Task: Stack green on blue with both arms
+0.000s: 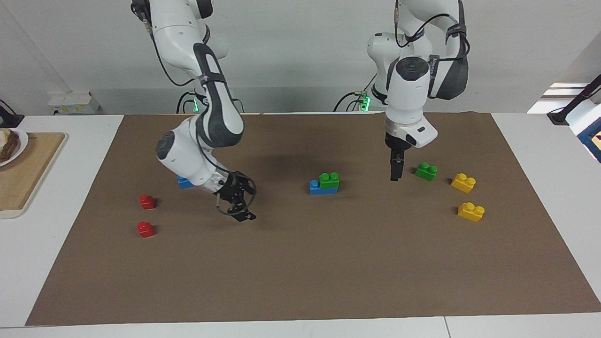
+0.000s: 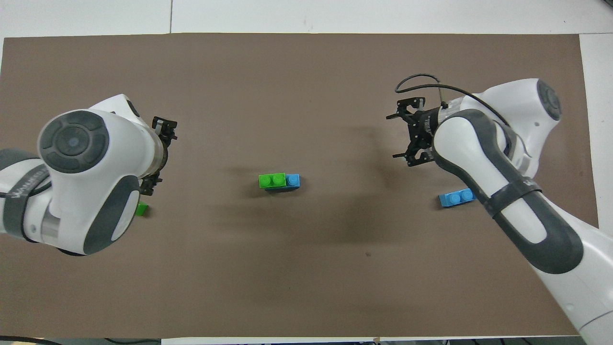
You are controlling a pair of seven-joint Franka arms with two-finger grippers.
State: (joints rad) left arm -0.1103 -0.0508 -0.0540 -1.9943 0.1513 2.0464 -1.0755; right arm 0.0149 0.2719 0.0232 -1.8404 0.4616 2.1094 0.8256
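Green sits on blue mid-mat, both arms clear.

Facing view: green (image 1: 329, 180) rides blue (image 1: 322, 188) at frame centre, one blue stud bare; left gripper (image 1: 395, 170), empty, fingers wide open, hangs well above the mat, too high to nudge the spare green (image 1: 426, 171).
Overhead view: right gripper (image 2: 413, 132), spread wide and empty, upper right.

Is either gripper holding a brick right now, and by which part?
Neither. The left gripper and the right gripper both hang over bare mat with nothing between their fingers. The green brick sits on the blue brick, untouched.
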